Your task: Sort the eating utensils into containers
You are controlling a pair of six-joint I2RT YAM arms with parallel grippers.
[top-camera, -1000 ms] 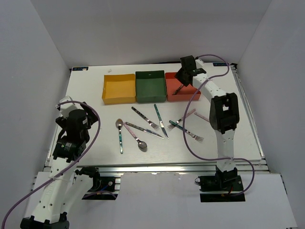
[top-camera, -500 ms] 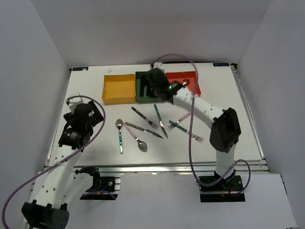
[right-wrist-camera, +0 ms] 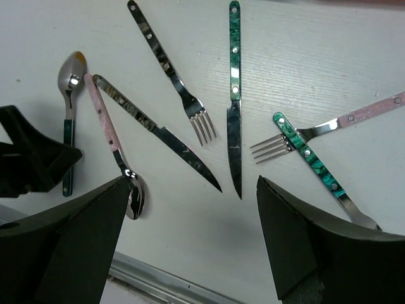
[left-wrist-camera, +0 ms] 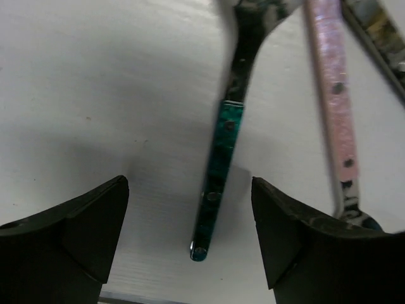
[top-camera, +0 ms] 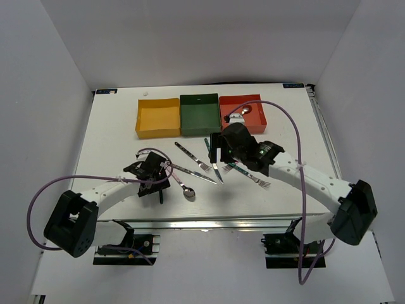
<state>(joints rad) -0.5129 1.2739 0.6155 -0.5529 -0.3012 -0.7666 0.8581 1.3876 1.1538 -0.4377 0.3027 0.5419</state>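
Note:
The yellow box (top-camera: 157,118), dark green box (top-camera: 200,114) and red box (top-camera: 242,117) stand in a row at the back. A spoon (top-camera: 244,112) lies in the red box. My left gripper (top-camera: 154,172) is open and low over the table, its jaws either side of the teal-handled spoon's handle (left-wrist-camera: 218,171). My right gripper (top-camera: 219,147) is open and empty above the loose utensils. Under it lie the teal spoon (right-wrist-camera: 68,107), a pink spoon (right-wrist-camera: 111,142), a dark knife (right-wrist-camera: 158,133), a dark fork (right-wrist-camera: 168,66), a teal knife (right-wrist-camera: 235,101), a teal fork (right-wrist-camera: 313,164) and a pink fork (right-wrist-camera: 345,121).
The pink spoon's handle (left-wrist-camera: 332,95) lies just right of the teal handle, and the dark knife's handle (left-wrist-camera: 380,31) crosses beyond it. The table's front metal rail (right-wrist-camera: 171,282) runs close below the utensils. My left gripper's body (right-wrist-camera: 25,161) shows beside the teal spoon.
My right gripper left a spoon in the red box and swung back over the loose utensils. My left arm reached in from the left and came down around the teal spoon's handle.

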